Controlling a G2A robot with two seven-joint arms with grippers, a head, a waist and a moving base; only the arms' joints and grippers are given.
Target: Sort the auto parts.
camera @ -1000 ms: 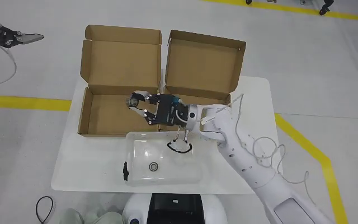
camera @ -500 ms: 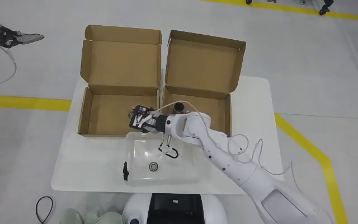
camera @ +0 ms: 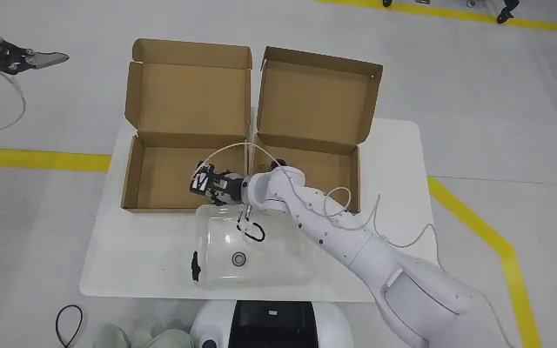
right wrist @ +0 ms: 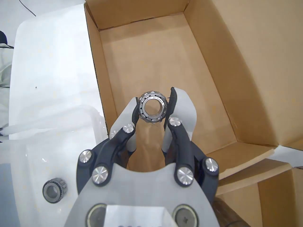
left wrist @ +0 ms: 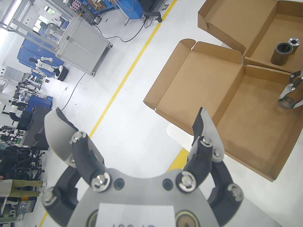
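One shiny round metal bearing (right wrist: pixel 151 118) is pinched tight by the right gripper (right wrist: pixel 153 105) over the open brown cardboard box (right wrist: pixel 153 55), so it probably belongs there. Off to the side, the left gripper (left wrist: pixel 129 119) is wide open and holds nothing.

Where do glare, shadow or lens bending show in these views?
Left wrist view: the floor line bows, wide-angle bending. Right wrist view: bright streaks on the bin; the right gripper, holding a bearing, shades the box floor. Top view: even light, soft shadows.
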